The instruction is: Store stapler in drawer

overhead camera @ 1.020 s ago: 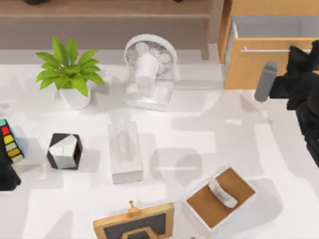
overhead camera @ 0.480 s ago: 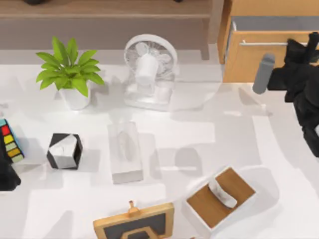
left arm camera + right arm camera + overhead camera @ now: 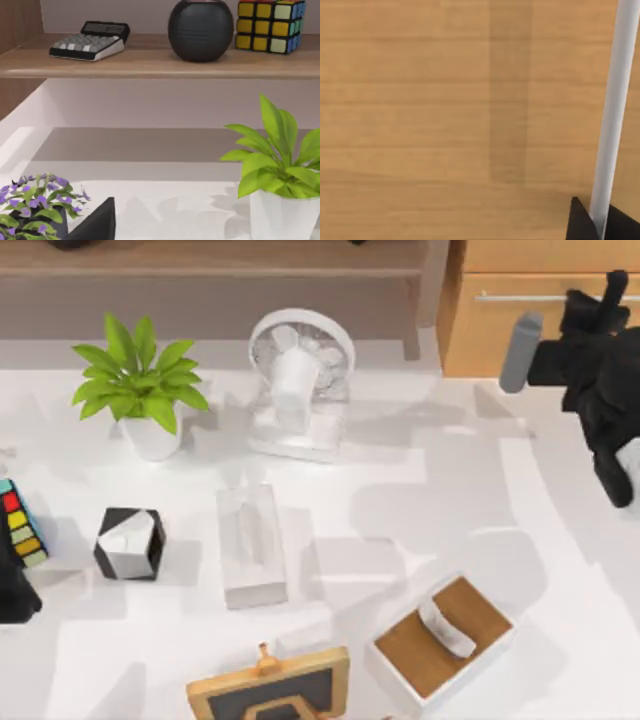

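A light-brown wooden drawer (image 3: 520, 325) at the table's back right sits pushed in, its front flush with the cabinet. The right gripper (image 3: 600, 302) is clamped on the silver bar handle (image 3: 615, 115). The stapler isn't visible, judged already stored; only letting go remains. The left arm is parked at the left edge

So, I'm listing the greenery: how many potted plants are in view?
2: a green leafy plant in a white pot at the table's back left, and a purple-flowered plant seen by the left wrist view. Others may be hidden.
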Robot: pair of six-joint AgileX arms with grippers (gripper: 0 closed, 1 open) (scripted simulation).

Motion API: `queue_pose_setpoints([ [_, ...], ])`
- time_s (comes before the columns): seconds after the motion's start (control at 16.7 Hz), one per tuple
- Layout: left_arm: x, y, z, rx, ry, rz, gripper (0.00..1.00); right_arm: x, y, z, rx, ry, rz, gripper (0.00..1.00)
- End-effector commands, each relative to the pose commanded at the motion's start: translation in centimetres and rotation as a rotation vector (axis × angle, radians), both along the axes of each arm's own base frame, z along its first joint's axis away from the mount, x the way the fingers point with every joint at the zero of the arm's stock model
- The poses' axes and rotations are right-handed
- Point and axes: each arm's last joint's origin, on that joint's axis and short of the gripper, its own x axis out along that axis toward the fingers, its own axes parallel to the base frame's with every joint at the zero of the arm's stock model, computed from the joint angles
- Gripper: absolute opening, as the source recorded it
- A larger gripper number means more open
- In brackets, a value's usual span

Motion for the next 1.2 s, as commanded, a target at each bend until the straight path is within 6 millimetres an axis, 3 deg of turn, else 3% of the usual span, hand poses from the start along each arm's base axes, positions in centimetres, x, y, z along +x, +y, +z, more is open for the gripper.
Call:
queue_pose_setpoints([
  [0.18, 0.0, 0.0, 0.0, 0.0, 0.0, 0.0, 1.0, 1.38, 0.02, -0.06, -0.001, 0.004, 0.004, 0.0],
  [0.48, 0.0, 0.0, 0.0, 0.0, 0.0, 0.0, 1.0, 1.55, 0.01, -0.06, -0.001, 0.004, 0.004, 0.0],
  [1.2, 0.0, 0.0, 0.0, 0.0, 0.0, 0.0, 1.0, 1.55, 0.01, -0.06, -0.001, 0.004, 0.004, 0.9],
])
